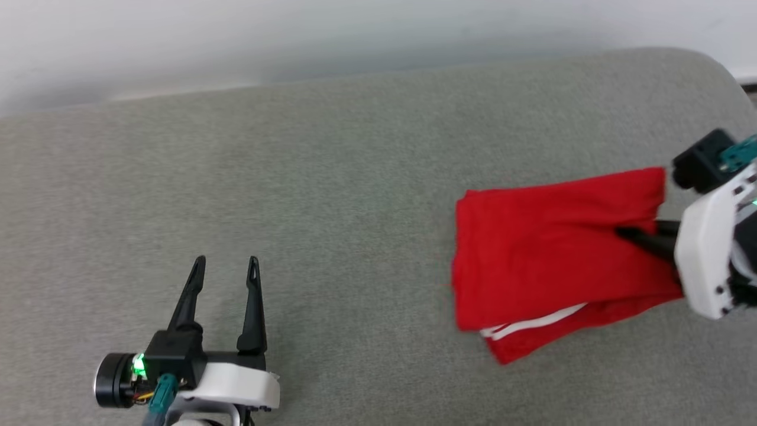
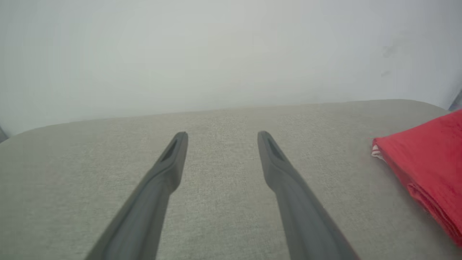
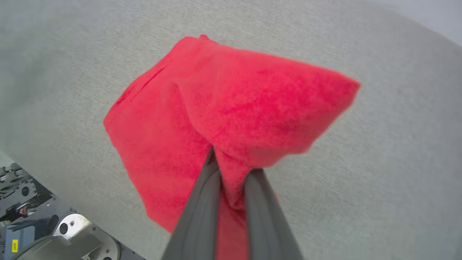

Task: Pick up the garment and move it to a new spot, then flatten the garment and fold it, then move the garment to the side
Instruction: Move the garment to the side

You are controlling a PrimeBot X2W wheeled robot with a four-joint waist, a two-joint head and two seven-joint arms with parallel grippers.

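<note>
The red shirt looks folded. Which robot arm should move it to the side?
Probably the right arm. The right gripper is already shut on the garment at its edge. The left gripper is open over the bare grey cushion, well apart from the garment.

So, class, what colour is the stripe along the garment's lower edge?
The stripe is white, on the red garment; clearest in the head view.

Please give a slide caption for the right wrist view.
Right claw pinches the red garment over a grey cushion.
</note>
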